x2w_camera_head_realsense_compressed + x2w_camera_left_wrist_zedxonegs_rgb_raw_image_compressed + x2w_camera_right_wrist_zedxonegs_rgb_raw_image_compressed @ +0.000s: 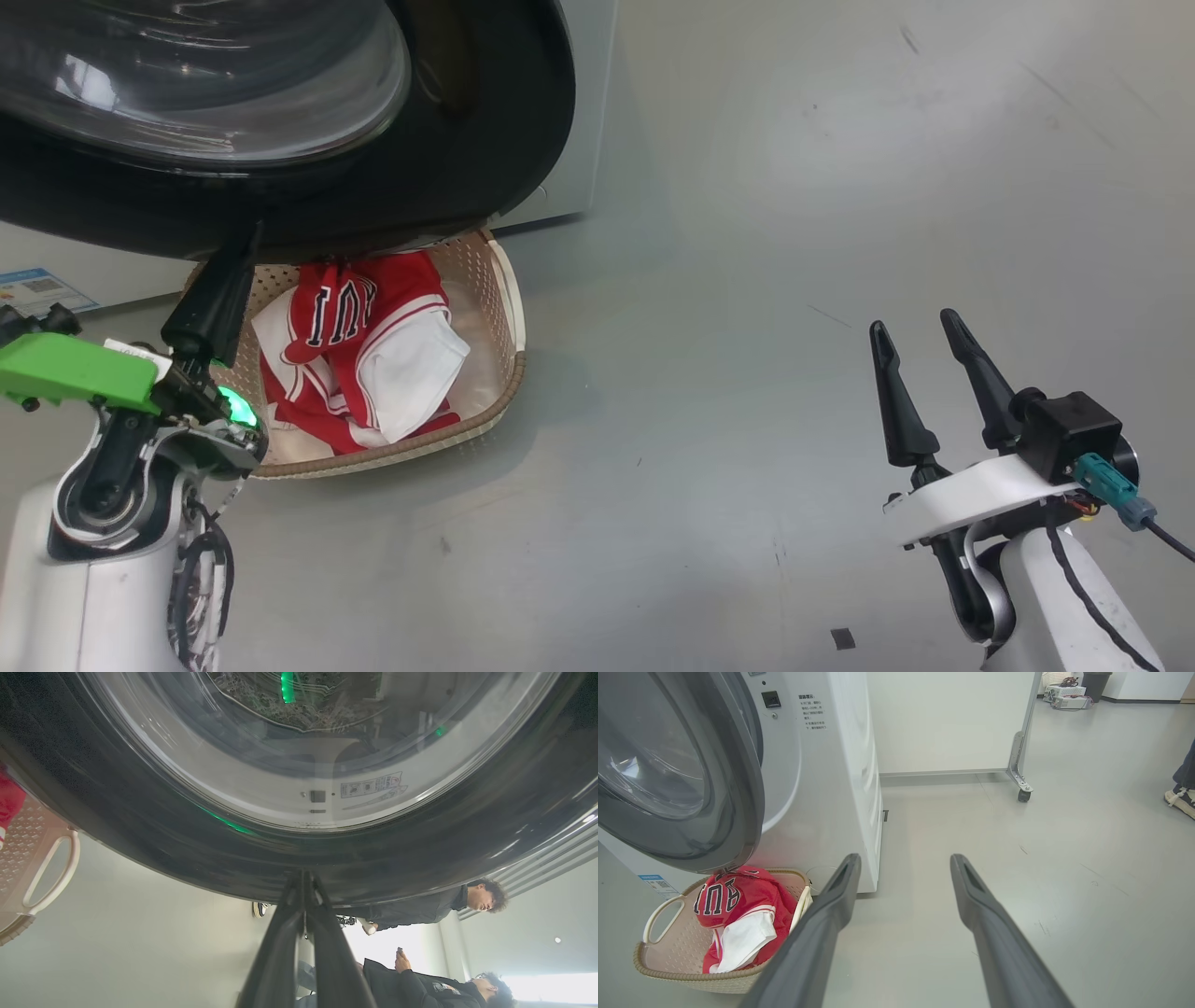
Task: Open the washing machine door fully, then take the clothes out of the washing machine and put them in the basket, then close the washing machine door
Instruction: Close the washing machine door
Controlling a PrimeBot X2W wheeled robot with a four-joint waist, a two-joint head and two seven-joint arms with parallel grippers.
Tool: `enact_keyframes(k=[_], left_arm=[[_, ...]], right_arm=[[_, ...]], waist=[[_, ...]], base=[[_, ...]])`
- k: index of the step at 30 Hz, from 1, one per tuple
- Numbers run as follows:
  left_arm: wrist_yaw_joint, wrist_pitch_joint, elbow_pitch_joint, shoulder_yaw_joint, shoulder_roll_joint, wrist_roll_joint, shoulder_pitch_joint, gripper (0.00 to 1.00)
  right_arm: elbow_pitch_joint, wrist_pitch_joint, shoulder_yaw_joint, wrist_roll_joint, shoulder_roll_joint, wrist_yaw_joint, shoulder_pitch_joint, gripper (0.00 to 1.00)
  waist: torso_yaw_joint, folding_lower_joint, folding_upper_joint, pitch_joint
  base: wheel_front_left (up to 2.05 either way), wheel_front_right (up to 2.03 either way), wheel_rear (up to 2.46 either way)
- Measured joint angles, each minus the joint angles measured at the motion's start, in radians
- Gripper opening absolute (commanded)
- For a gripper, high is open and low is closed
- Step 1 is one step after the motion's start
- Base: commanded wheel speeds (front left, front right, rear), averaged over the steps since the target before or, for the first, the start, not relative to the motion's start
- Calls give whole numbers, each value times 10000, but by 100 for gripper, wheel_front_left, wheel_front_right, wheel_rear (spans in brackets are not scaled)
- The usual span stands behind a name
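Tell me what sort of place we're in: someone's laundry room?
Probably not; it looks like a lab or test hall. The washing machine stands on a wide grey floor, a white partition on casters stands beyond it, and what looks like equipment sits by the far wall.

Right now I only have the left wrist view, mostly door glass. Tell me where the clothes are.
Observer: The red-and-white clothes lie in the basket, which sits under the door.
Operator: Report the other arm.
Observer: The right hand is open and empty, above bare floor, well to the side of the washer.
Operator: Give me the door's position.
Observer: It stands swung out from the washer's front, not shut.
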Motion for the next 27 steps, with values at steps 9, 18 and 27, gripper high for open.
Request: enact_keyframes(k=[9, 18, 27], left_arm=[[0, -261, -1513, 291, -236, -274, 1439, 89], [0, -1022, -1841, 380, -259, 382, 2569, 100], [0, -2366, -2290, 117, -104, 3195, 3305, 100]], right_arm=[[31, -12, -198, -67, -232, -13, 68, 100], [73, -12, -198, -182, -337, -13, 298, 100], [192, -12, -207, -222, -341, -82, 789, 100]], waist=[[562, 0, 0, -395], [1186, 0, 0, -870], [1615, 0, 0, -1575]], base=[[0, 0, 0], [0, 0, 0], [0, 0, 0]])
